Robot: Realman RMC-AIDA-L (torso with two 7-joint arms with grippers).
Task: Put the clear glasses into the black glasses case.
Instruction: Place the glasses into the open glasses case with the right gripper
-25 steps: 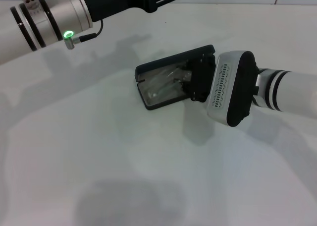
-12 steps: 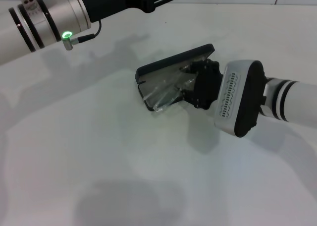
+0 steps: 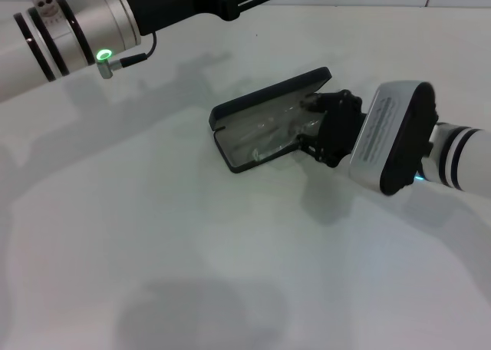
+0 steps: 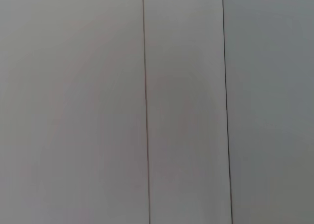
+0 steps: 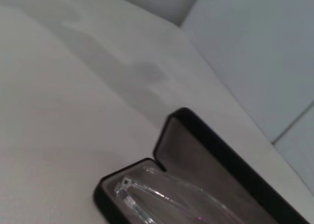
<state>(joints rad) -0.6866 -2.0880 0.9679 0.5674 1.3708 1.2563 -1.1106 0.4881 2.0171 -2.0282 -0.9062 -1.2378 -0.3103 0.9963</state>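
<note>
White table (image 3: 153, 235): clear glasses (image 3: 268, 131) beside right claw (image 3: 316, 127).

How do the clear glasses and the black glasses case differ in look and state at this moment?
The clear glasses are colourless and see-through; the black glasses case is opaque black with a grey lining. The glasses lie inside as the contents; the case is the holder, its lid propped open above them. The glasses are thin, curved plastic; the case is a thicker shell with rounded corners. Both are long and narrow, and the right gripper is at their end.
</note>
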